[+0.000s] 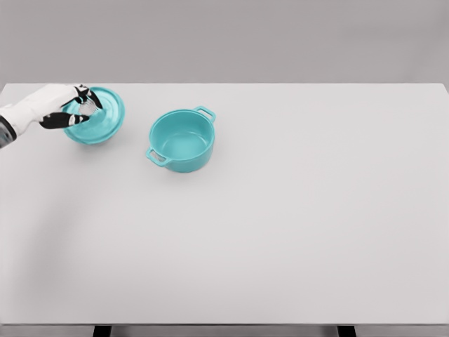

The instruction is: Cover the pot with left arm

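We see our left hand with fingers curled around the knob of the tilted teal lid, just left of the open pot on the table.

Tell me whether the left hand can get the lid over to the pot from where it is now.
Probably yes. The left hand is closed on the knob of the teal lid, tilted at the table's left. The open pot stands just to its right, with only bare table between them and nothing in the way.
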`<action>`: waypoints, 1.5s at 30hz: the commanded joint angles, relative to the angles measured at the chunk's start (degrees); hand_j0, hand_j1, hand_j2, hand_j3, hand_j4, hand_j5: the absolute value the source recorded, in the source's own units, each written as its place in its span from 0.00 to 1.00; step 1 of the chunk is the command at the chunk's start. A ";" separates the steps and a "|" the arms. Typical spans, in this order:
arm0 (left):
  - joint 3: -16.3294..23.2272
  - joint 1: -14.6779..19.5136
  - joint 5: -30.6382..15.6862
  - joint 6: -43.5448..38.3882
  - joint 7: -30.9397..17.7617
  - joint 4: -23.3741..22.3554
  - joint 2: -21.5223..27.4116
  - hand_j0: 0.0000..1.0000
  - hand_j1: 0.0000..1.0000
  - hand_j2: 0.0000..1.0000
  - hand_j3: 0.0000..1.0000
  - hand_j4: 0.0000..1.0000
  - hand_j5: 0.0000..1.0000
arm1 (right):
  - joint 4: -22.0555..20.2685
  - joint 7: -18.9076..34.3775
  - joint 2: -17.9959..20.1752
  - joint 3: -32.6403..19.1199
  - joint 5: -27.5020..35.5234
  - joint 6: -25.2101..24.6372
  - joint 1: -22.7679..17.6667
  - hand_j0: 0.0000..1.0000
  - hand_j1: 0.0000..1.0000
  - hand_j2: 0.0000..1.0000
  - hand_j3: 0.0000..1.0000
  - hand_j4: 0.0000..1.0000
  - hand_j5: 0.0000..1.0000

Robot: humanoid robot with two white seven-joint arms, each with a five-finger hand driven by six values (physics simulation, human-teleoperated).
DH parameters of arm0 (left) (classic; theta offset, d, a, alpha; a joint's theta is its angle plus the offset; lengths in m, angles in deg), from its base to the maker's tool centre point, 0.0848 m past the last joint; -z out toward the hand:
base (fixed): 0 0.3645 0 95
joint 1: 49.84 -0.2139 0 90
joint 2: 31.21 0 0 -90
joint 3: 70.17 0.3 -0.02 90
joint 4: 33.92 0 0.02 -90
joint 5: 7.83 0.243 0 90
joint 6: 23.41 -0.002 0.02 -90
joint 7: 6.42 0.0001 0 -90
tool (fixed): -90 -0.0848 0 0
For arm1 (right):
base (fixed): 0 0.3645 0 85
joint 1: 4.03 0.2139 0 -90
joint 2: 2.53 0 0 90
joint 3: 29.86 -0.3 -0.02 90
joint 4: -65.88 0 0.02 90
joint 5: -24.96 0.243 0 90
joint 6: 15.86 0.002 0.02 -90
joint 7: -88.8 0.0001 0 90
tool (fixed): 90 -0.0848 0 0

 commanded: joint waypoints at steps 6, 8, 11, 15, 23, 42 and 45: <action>0.07 0.00 -1.39 -0.12 0.38 2.97 0.04 0.52 0.52 0.52 0.52 0.52 0.52 | 0.06 0.01 0.00 0.00 0.00 0.00 0.00 1.00 1.00 1.00 1.00 1.00 1.00; 0.24 0.35 -1.39 -0.12 0.47 2.97 0.04 0.52 0.52 0.52 0.52 0.52 0.52 | 0.06 0.01 0.00 0.00 0.00 0.00 0.00 1.00 1.00 1.00 1.00 1.00 1.00; 0.42 0.44 -1.30 -0.12 0.47 3.06 -0.05 0.52 0.52 0.52 0.52 0.52 0.52 | -0.03 0.01 0.00 0.00 0.00 0.00 0.00 1.00 1.00 1.00 1.00 1.00 1.00; 0.60 0.53 -1.04 -0.12 0.47 4.29 -0.66 0.52 0.52 0.52 0.52 0.52 0.52 | 0.06 0.01 0.00 0.00 0.00 0.00 0.09 1.00 1.00 1.00 1.00 1.00 1.00; 2.70 1.49 -0.60 -0.12 0.38 4.99 -2.24 0.52 0.52 0.52 0.52 0.52 0.52 | -0.03 0.01 0.00 0.00 0.00 0.00 0.00 1.00 1.00 1.00 1.00 1.00 1.00; 4.73 2.11 -0.68 -0.12 0.47 10.35 -7.34 0.52 0.52 0.52 0.52 0.52 0.52 | -0.03 0.01 0.00 0.00 0.00 0.00 0.00 1.00 1.00 1.00 1.00 1.00 1.00; 5.43 2.11 -0.68 -0.12 0.38 10.61 -7.43 0.52 0.52 0.52 0.52 0.52 0.52 | -0.03 0.01 0.00 0.00 0.00 0.00 0.00 1.00 1.00 1.00 1.00 1.00 1.00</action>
